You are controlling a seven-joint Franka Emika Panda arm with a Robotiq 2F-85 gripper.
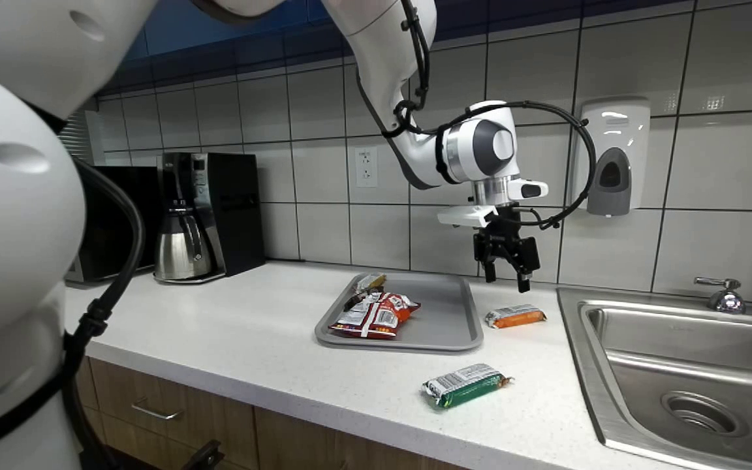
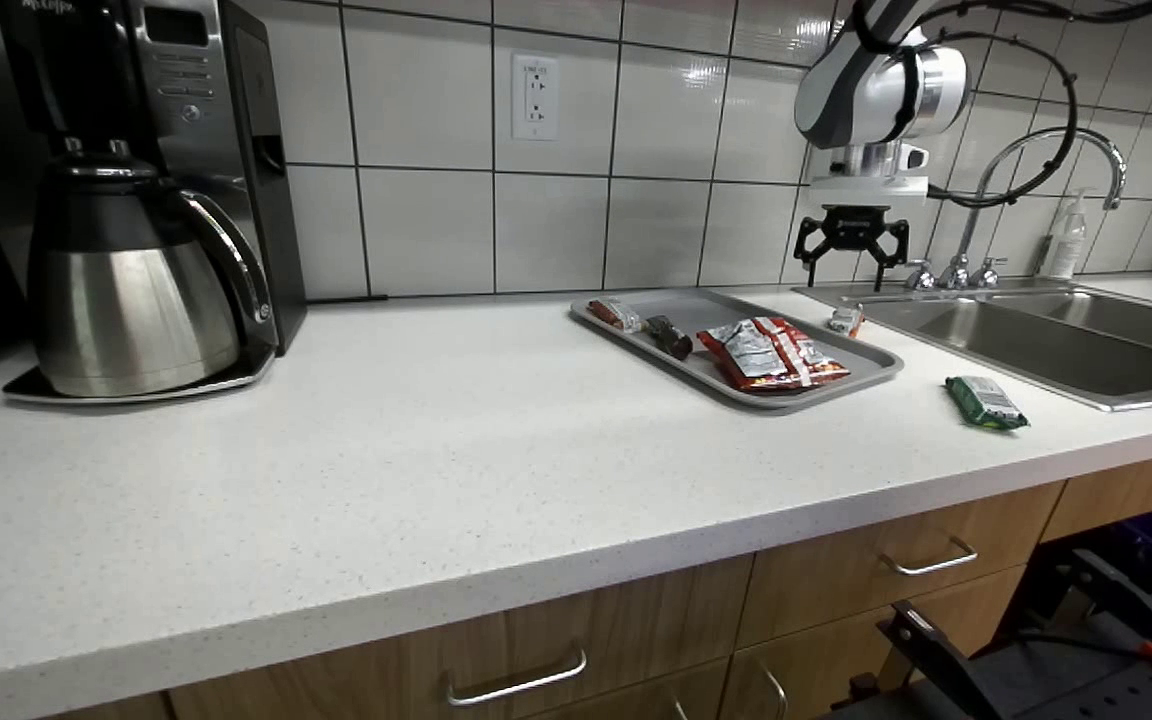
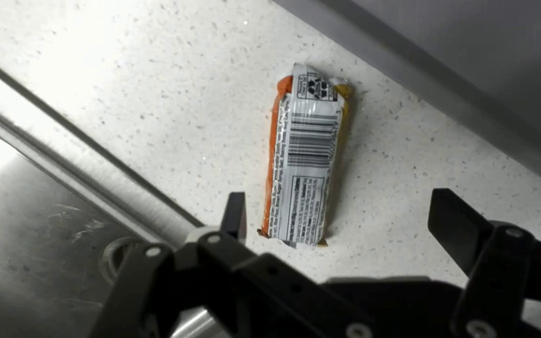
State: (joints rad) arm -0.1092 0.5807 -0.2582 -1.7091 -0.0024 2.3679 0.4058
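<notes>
The tool (image 3: 337, 206), jaws apart, hangs above an orange-wrapped bar (image 3: 304, 164) towards the back edge of the table (image 1: 219, 320); likely light and slick, it suits pinching across its middle.

Counter (image 1: 252, 320) layout, as in both exterior views.
Tray (image 1: 444, 307) between coffee maker (image 1: 235, 212), left, and sink (image 1: 595, 365), right. In tray: snack bag (image 1: 379, 316), with packets (image 1: 371, 282) behind it in an exterior view. Snack bar (image 1: 516, 316) between tray and sink, apart from both; gripper (image 1: 507, 282) above it. Second bar (image 1: 467, 386) nearer counter's front edge. Wall (image 1: 381, 228) behind.
</notes>
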